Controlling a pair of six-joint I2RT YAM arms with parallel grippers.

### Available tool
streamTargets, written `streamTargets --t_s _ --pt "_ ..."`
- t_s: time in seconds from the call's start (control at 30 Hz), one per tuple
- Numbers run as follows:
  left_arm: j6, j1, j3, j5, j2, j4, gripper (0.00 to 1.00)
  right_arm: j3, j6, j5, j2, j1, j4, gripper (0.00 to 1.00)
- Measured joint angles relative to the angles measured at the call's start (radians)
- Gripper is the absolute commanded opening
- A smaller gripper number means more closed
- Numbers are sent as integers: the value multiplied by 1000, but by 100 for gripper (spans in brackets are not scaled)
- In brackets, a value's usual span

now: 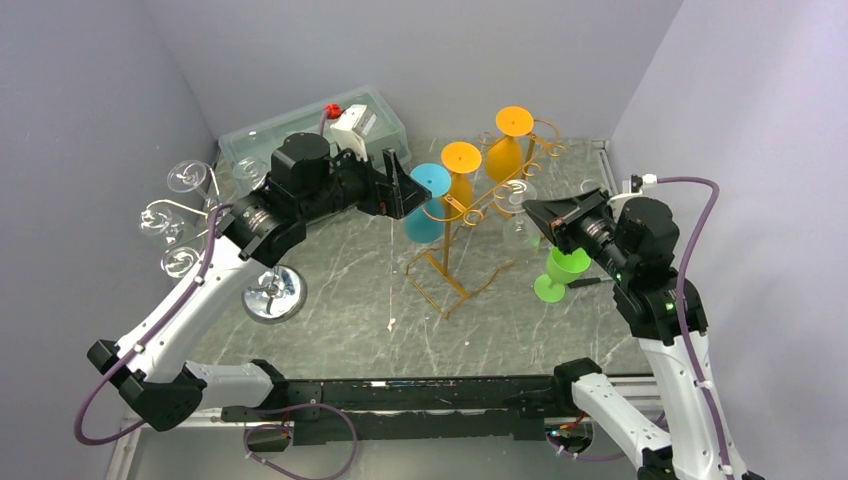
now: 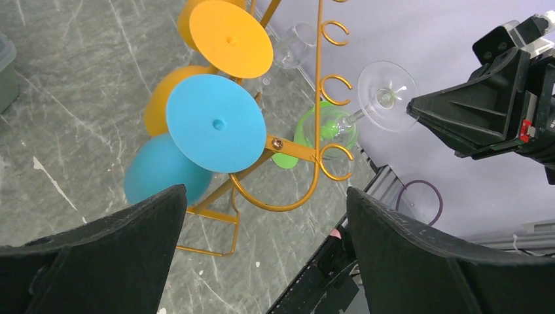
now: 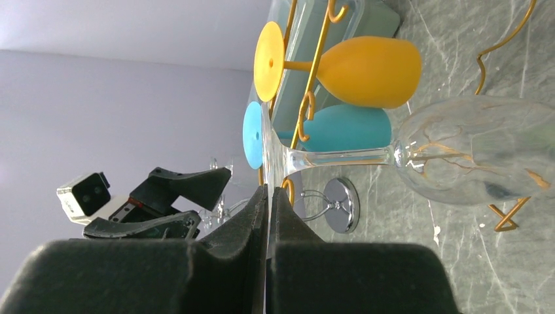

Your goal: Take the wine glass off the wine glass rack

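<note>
The golden-orange wire wine glass rack [image 1: 448, 268] stands mid-table, also in the left wrist view [image 2: 321, 78] and the right wrist view [image 3: 318, 57]. A blue glass [image 1: 428, 200] and two orange glasses [image 1: 505, 150] hang from it. My right gripper [image 1: 532, 208] [image 3: 269, 190] is shut on the foot of a clear wine glass [image 3: 458, 154] [image 2: 387, 96] at the rack's right end. The glass is upside down, its stem beside a loop hook; whether it rests in the hook is unclear. My left gripper [image 1: 405, 190] [image 2: 265, 193] is open and empty, just left of the blue glass.
A green glass [image 1: 560, 272] stands on the table under my right gripper. A chrome round-based stand [image 1: 272, 295] with clear glasses [image 1: 185, 180] is at the left. A clear plastic bin [image 1: 300, 125] sits at the back left. Walls close in on both sides.
</note>
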Motion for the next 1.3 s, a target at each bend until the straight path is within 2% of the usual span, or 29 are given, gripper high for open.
streamTargets --t_s 0.33,0.57,0.77,1.0,1.3 --pt "24 -64 29 15 -6 -49 89 31 -23 -14 -62 0 -113 0" --pt "2 -117 66 43 -8 -54 78 206 -55 -27 -57 0 -212 0" --pt "-106 -146 99 130 15 48 75 331 -81 -29 -49 0 -237 0" --pt "-274 -172 179 243 135 233 71 448 -128 -54 29 0 -285 0" --pt "-394 -205 227 296 246 336 64 553 -188 -106 113 0 -293 0"
